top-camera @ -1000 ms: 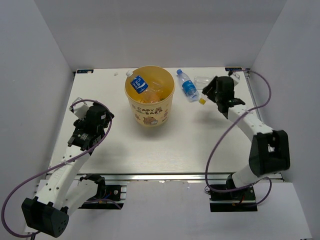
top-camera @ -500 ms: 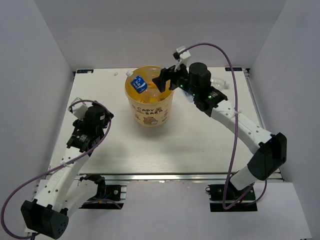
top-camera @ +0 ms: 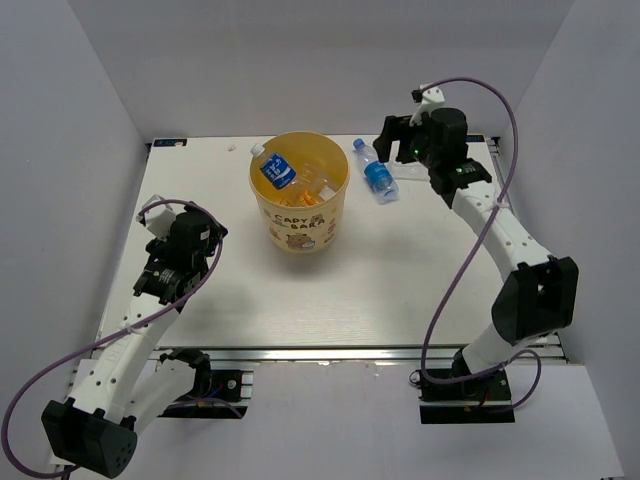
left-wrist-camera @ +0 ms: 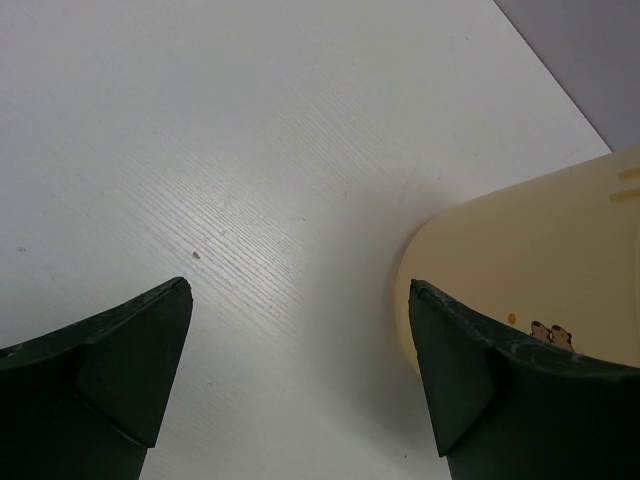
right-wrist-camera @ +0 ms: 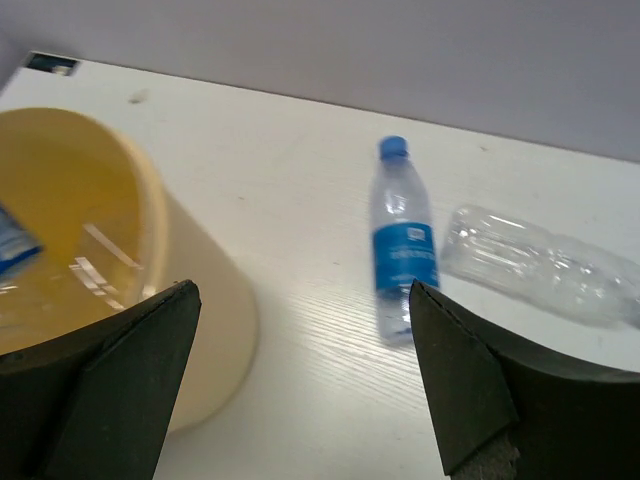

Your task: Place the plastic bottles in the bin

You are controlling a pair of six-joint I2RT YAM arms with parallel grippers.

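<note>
The bin (top-camera: 299,222) is a round yellow-orange bucket at the back middle of the table. It holds a blue-labelled bottle (top-camera: 274,168) leaning on its left rim and orange ones (top-camera: 312,192) deeper in. Another blue-labelled bottle (top-camera: 376,173) lies on the table to the bin's right, also seen as the capped bottle (right-wrist-camera: 403,250) in the right wrist view, with a clear plain bottle (right-wrist-camera: 538,265) beside it. My right gripper (top-camera: 392,143) (right-wrist-camera: 300,292) hovers open and empty above them. My left gripper (top-camera: 180,262) (left-wrist-camera: 300,292) is open and empty over bare table, left of the bin (left-wrist-camera: 520,270).
White walls close in the table (top-camera: 360,290) on the left, back and right. The bin wall (right-wrist-camera: 205,300) stands close to the left of my right gripper. A metal rail (top-camera: 330,352) runs along the near edge.
The right gripper carried a yellow-capped bottle from the table's right side to over the bin, opened, and swung back right above the lying bottles. The left arm stayed still.
</note>
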